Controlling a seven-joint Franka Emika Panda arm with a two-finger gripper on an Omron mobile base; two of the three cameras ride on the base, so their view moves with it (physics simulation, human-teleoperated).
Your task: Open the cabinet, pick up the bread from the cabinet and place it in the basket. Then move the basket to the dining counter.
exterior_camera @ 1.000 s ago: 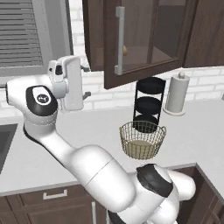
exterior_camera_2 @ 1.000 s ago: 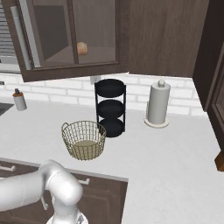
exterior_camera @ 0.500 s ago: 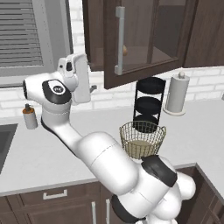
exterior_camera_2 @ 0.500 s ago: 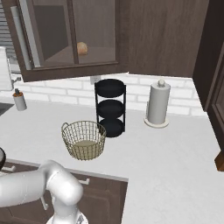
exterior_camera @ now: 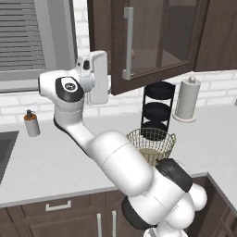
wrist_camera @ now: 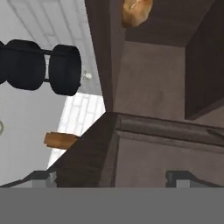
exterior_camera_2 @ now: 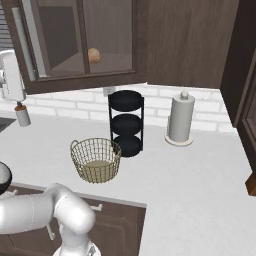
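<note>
The cabinet (exterior_camera: 162, 41) hangs on the wall with a glass-panelled door and a long silver handle (exterior_camera: 128, 42). The bread (exterior_camera_2: 93, 55) lies on its shelf behind the glass, and it also shows at the top of the hand view as bread (wrist_camera: 136, 11). My gripper (exterior_camera: 98, 74) hovers just left of the cabinet's lower left corner, below handle height. Its fingertips (wrist_camera: 40, 176) stand wide apart, open and empty. The wire basket (exterior_camera: 151, 142) sits on the grey worktop below the cabinet. I cannot tell whether the door is ajar.
A black three-tier stand (exterior_camera: 157, 111) stands behind the basket, with a paper towel roll (exterior_camera: 187, 99) to its right. A small soap bottle (exterior_camera: 31, 124) stands by the wall near the sink (exterior_camera: 5, 143). A window with blinds (exterior_camera: 28, 41) is at the left.
The arm has swung its hand to the right and slightly up, closer to the cabinet's left edge. The jaws have stayed open. Basket and bread have not moved.
</note>
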